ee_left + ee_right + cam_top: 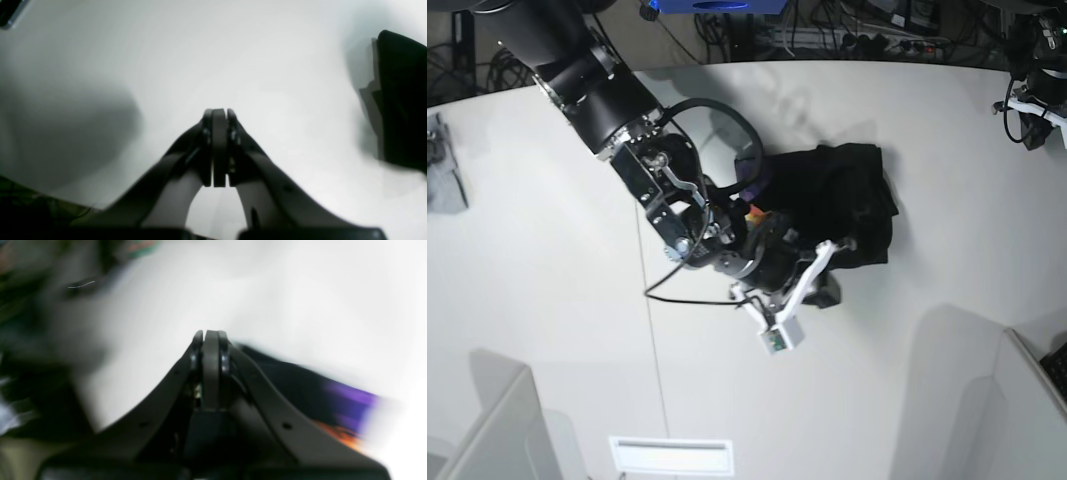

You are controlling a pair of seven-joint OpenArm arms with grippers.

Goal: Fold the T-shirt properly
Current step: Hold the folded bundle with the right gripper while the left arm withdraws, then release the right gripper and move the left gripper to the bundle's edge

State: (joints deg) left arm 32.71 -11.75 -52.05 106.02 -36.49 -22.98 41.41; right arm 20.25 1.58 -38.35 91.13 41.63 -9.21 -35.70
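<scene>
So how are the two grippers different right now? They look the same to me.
The right gripper is well above the black T-shirt, with cloth and purple print below it; the left gripper is over bare white table, the shirt off to one side. The right arm reaches across the table in the base view; the left arm is at the edge of that view. Both are dark, the same shape, with jaws shut and nothing visibly held.

Both end effectors [219, 115] [211, 336] closed, empty.
</scene>
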